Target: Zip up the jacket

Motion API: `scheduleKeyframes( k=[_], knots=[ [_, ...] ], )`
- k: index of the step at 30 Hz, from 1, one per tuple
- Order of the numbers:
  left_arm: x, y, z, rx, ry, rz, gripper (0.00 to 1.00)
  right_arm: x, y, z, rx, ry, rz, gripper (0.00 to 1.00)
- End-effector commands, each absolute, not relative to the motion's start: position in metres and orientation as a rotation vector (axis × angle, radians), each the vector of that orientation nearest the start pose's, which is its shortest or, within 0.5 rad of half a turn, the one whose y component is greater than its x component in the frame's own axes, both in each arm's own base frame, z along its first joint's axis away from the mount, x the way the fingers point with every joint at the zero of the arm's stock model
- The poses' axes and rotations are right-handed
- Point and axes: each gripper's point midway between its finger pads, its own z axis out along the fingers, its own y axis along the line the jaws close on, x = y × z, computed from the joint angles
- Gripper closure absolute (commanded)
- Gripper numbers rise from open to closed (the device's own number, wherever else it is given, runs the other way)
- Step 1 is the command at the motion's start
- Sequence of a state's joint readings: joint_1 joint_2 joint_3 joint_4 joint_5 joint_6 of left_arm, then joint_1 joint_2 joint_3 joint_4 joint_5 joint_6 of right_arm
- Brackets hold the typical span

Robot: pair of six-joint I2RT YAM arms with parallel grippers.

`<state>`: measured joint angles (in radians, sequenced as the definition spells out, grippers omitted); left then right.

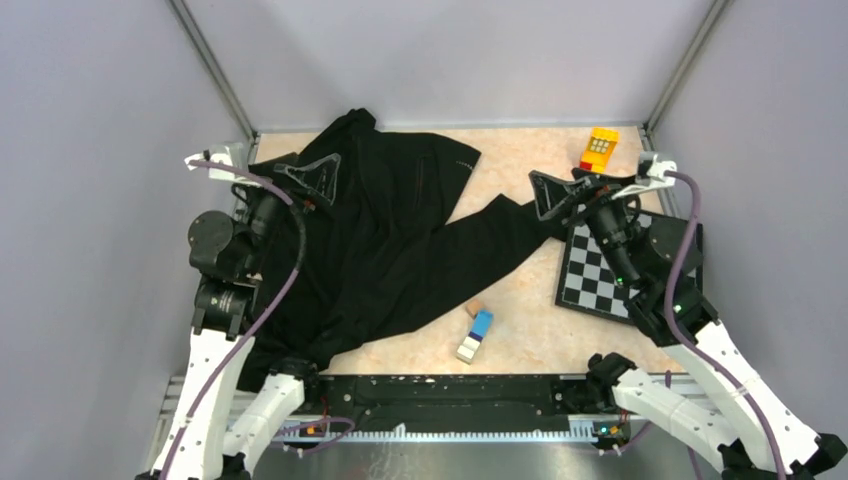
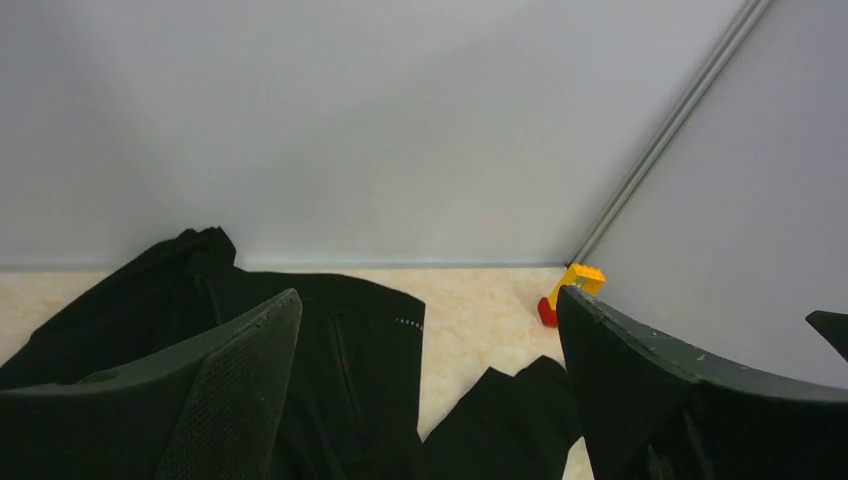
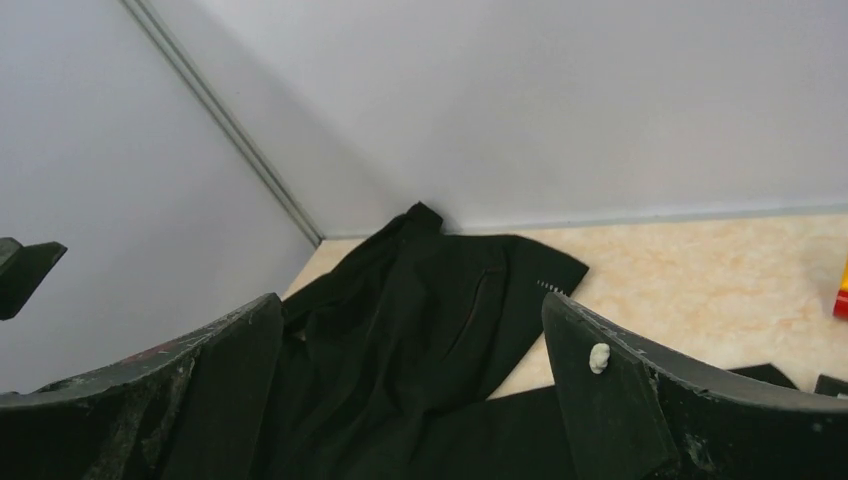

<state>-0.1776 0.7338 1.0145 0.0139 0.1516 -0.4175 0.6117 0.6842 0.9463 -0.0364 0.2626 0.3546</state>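
The black jacket (image 1: 390,240) lies rumpled on the left half of the table, with one sleeve (image 1: 500,235) stretching right toward the chequered board. My left gripper (image 1: 305,180) hovers open and empty over the jacket's back left part. My right gripper (image 1: 575,190) hovers open and empty just past the sleeve's end. The left wrist view shows the jacket (image 2: 350,370) below the open left gripper (image 2: 428,295). The right wrist view shows the jacket (image 3: 420,330) below and beyond the open right gripper (image 3: 412,298). No zipper pull shows clearly.
A black-and-white chequered board (image 1: 600,275) lies at the right under the right arm. A yellow and red brick toy (image 1: 598,150) stands at the back right corner and shows in the left wrist view (image 2: 575,280). A blue and white block (image 1: 476,335) lies near the front middle. Grey walls enclose the table.
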Motion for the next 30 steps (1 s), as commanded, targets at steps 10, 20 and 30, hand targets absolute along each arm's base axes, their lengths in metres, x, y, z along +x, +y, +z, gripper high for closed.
scheduleKeyframes(
  k=[10,20,30],
  knots=[
    [0.345,-0.096,0.357,-0.188,1.705,-0.561,0.01,0.281,0.200,0.347,-0.083,1.581,0.765,0.01],
    [0.391,-0.124,0.281,-0.221,2.025,-0.647,0.01,0.301,0.251,0.273,-0.099,1.825,0.913,0.01],
    [0.469,-0.119,0.217,-0.382,2.138,-0.760,0.11,0.303,0.259,0.249,-0.088,1.912,0.926,0.03]
  ],
)
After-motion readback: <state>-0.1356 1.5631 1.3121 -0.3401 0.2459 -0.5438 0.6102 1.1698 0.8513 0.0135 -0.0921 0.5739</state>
